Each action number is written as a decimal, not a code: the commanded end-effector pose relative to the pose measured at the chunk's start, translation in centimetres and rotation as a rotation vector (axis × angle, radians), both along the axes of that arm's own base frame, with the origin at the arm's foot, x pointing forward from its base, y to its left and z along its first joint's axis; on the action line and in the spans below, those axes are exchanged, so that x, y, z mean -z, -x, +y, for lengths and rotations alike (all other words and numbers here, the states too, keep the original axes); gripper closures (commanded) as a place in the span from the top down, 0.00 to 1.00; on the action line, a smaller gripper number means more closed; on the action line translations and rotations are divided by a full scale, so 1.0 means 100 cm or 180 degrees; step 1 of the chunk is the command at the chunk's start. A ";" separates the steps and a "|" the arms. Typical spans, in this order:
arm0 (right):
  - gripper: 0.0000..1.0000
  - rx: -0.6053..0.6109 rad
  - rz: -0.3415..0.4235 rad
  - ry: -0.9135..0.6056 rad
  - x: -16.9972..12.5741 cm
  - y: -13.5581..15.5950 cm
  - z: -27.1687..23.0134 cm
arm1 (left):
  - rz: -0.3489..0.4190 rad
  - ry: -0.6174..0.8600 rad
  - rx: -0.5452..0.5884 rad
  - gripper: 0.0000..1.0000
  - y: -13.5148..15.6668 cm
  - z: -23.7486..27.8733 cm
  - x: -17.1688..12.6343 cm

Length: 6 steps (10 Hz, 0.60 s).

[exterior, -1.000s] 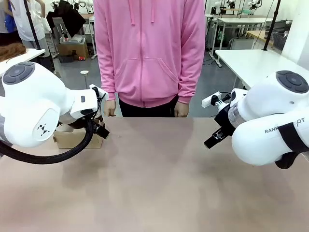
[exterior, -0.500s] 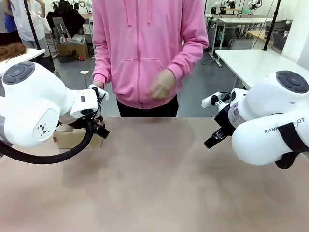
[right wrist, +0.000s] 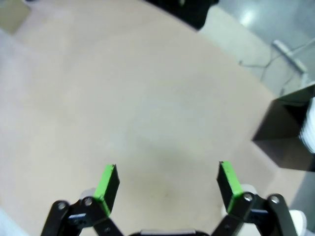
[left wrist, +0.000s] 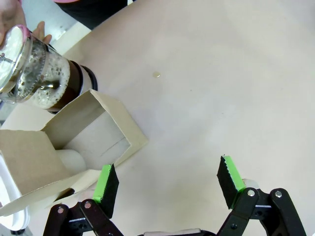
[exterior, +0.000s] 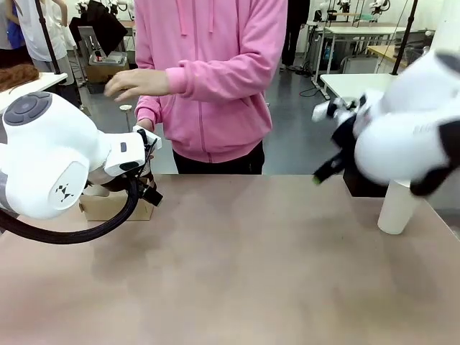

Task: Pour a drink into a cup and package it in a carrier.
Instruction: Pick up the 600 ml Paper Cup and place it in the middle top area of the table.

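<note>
Left wrist view: your left end effector is released. The brown cardboard carrier lies just beyond one finger, with the clear glass jug of dark foamy drink behind it. Your right end effector is released too. Reaching for the jug could snag the carrier wall, and the right arm could topple the white paper cup beside it. One carrier slot holds something pale.

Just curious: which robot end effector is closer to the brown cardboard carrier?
Left. The left end effector hangs right beside the carrier; the right end effector is far across the table.
</note>
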State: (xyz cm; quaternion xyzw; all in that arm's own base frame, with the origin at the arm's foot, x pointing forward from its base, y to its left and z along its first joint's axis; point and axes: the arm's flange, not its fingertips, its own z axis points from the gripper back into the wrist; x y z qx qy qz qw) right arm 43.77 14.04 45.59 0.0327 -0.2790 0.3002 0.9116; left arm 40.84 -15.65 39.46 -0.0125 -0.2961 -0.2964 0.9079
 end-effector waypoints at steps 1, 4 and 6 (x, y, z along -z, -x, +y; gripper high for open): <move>1.00 -0.0268 0.0253 -0.0231 -0.051 -0.032 -0.044 | -0.0016 0.0004 0.0003 1.00 0.000 0.000 -0.002; 1.00 -0.0868 0.0291 -0.0816 -0.088 -0.047 -0.146 | -0.0016 0.0004 0.0003 1.00 0.000 0.000 -0.002; 1.00 -0.1293 0.0088 -0.0886 -0.073 -0.049 -0.199 | -0.0016 0.0004 0.0003 1.00 0.000 0.000 -0.002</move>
